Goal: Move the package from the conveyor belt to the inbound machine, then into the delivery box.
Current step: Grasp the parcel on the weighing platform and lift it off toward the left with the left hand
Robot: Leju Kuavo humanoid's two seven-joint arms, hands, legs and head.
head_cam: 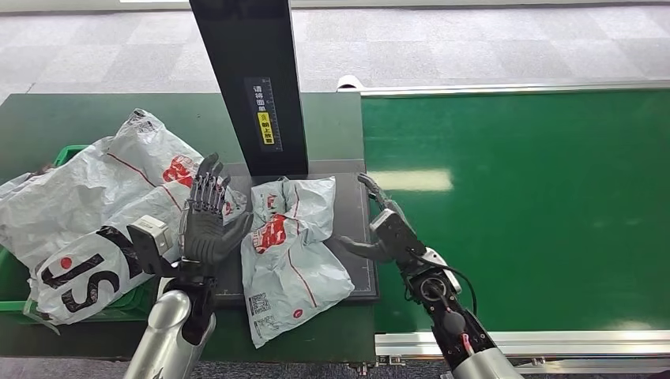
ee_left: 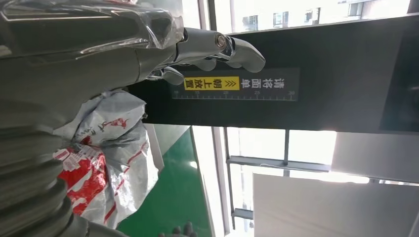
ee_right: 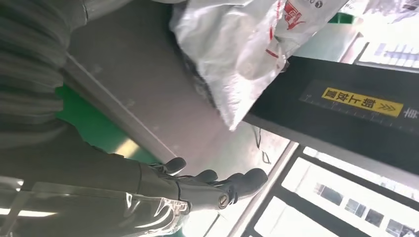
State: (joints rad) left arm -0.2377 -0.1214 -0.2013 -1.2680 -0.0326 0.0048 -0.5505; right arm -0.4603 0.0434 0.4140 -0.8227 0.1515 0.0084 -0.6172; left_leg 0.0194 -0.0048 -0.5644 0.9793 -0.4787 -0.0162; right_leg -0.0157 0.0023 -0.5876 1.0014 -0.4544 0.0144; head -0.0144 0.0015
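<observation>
A crumpled white package [head_cam: 291, 253] with red print lies on the dark plate [head_cam: 359, 229] of the inbound machine, below its black post [head_cam: 253, 87]. My left hand [head_cam: 207, 221] stands upright just left of the package, fingers spread, holding nothing. My right hand [head_cam: 385, 229] is open at the plate's right edge, thumb pointing toward the package without touching it. The package [ee_left: 111, 158] also appears in the left wrist view beside the post [ee_left: 276, 94], and the package [ee_right: 242, 54] in the right wrist view lies beyond my right hand [ee_right: 207, 185].
A green delivery box [head_cam: 16, 276] at the left holds several white and red packages [head_cam: 87, 205], piled above its rim. The green conveyor belt [head_cam: 537, 205] stretches to the right, with a metal rail [head_cam: 513, 341] along its near edge.
</observation>
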